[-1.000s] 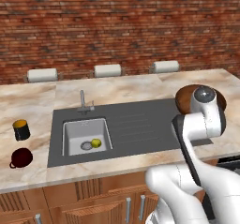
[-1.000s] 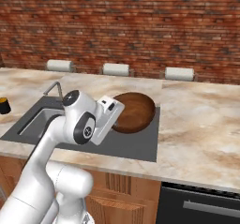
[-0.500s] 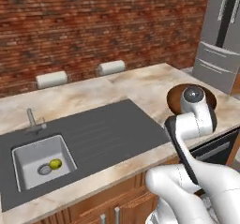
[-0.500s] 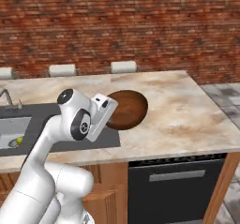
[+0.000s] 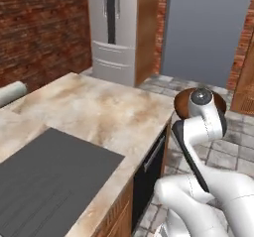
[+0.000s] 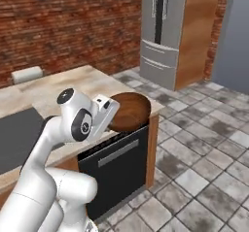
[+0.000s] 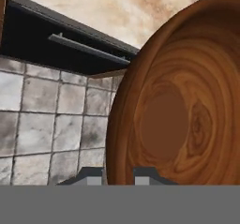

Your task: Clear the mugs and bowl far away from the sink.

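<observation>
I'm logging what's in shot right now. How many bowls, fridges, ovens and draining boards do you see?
Bowl: 1
Fridge: 1
Oven: 1
Draining board: 1
Total: 4

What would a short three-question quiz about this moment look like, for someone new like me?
1. True or false: the hand grips the rim of the bowl.
2. What large appliance stands by the brick wall in the right base view? A) fridge B) washing machine C) microwave
3. Fill in: in the right base view the bowl hangs near the end of the ____, above the tiled floor.

Key:
1. True; its tips sit on either side of the rim.
2. A, the fridge.
3. counter.
</observation>
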Controlling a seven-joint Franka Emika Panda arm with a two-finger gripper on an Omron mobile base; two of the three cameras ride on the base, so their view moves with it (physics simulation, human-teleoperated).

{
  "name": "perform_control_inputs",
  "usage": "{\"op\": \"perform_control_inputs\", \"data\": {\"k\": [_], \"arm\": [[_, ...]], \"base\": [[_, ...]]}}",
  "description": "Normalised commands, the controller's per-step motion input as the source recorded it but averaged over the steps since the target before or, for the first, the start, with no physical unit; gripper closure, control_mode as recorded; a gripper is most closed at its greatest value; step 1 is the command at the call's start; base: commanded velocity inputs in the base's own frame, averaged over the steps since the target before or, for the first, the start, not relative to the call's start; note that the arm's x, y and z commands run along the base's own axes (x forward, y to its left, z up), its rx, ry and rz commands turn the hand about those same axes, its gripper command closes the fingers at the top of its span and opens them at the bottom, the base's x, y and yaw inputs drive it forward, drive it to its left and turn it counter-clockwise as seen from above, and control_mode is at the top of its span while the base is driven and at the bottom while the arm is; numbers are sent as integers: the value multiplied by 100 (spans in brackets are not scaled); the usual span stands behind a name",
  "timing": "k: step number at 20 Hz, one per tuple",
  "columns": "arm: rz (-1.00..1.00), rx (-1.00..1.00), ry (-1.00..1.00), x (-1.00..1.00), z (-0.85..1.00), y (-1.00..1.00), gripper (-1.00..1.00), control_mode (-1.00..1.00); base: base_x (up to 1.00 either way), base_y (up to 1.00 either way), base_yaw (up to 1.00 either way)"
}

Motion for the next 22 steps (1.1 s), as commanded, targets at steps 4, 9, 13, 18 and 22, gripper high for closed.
{"op": "perform_control_inputs", "data": {"k": [4,9,13,18,22], "arm": [[0,0,0,0,0,0,100,100],[0,0,0,0,0,0,100,100],[0,0,0,0,0,0,100,100],[0,0,0,0,0,0,100,100],[0,0,0,0,0,0,100,100]], "base": [[0,-19,-95],[0,-14,-96],[1,-8,-98],[11,-7,-94],[44,4,-77]]}}
